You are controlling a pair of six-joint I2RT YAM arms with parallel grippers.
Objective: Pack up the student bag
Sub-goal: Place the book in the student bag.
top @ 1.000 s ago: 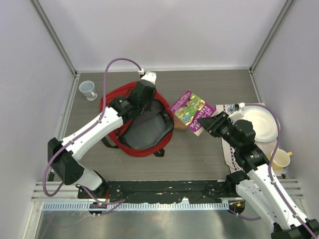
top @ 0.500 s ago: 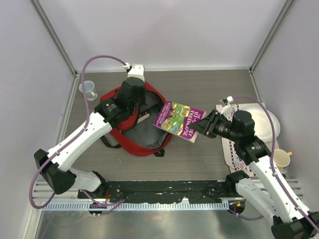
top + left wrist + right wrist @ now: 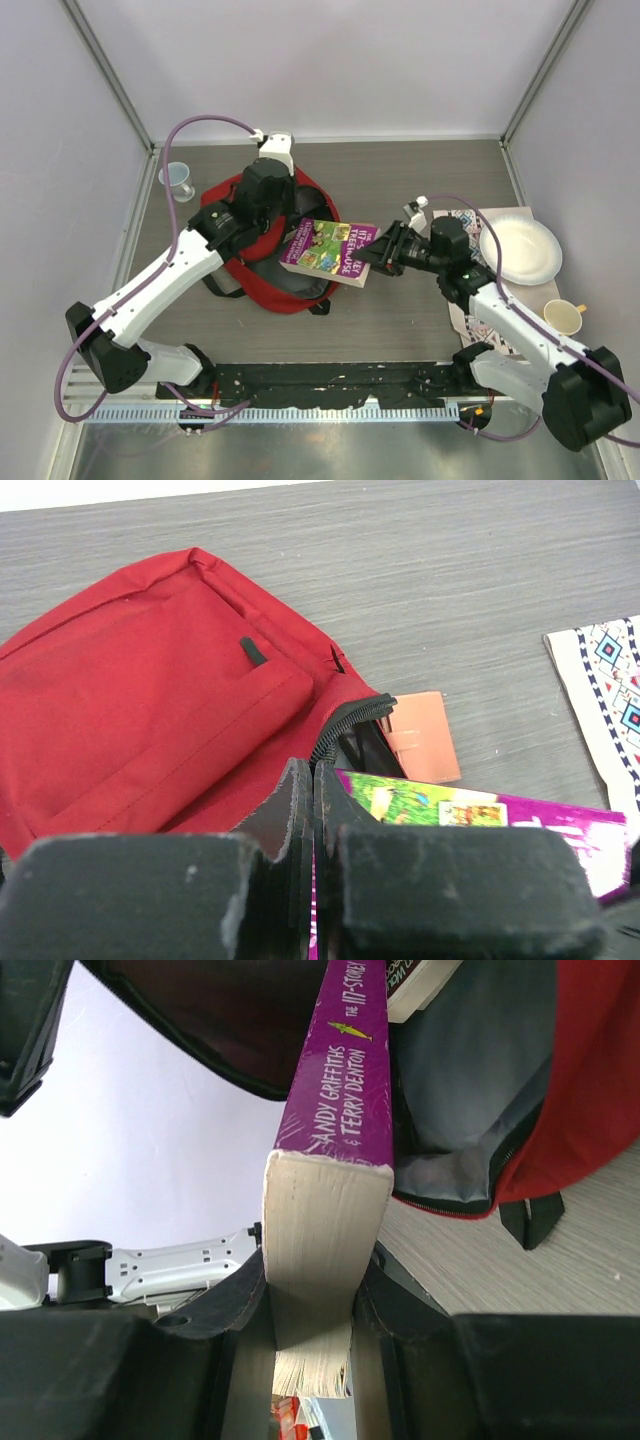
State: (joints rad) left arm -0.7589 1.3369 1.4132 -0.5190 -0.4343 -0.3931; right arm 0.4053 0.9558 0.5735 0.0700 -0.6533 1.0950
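The student bag (image 3: 232,212) is a red backpack lying left of centre, its dark opening facing right. My left gripper (image 3: 277,212) is at the bag's upper rim; in the left wrist view its jaws (image 3: 313,776) are pressed together on the black zipper edge (image 3: 345,718) of the bag (image 3: 150,690). My right gripper (image 3: 384,251) is shut on the page end of a purple book (image 3: 328,250) and holds it level over the bag's opening. In the right wrist view the book (image 3: 340,1110) points spine-up into the grey lining (image 3: 460,1090).
A clear cup (image 3: 179,181) stands at the far left. A paper plate (image 3: 519,250), a yellow cup (image 3: 562,317) and a patterned cloth (image 3: 468,305) are on the right. A brown wallet (image 3: 425,736) lies beside the bag's mouth.
My right gripper has carried the book leftward, from beside the bag to over its opening. My left gripper lifted the bag's rim a second ago and has since held about still.
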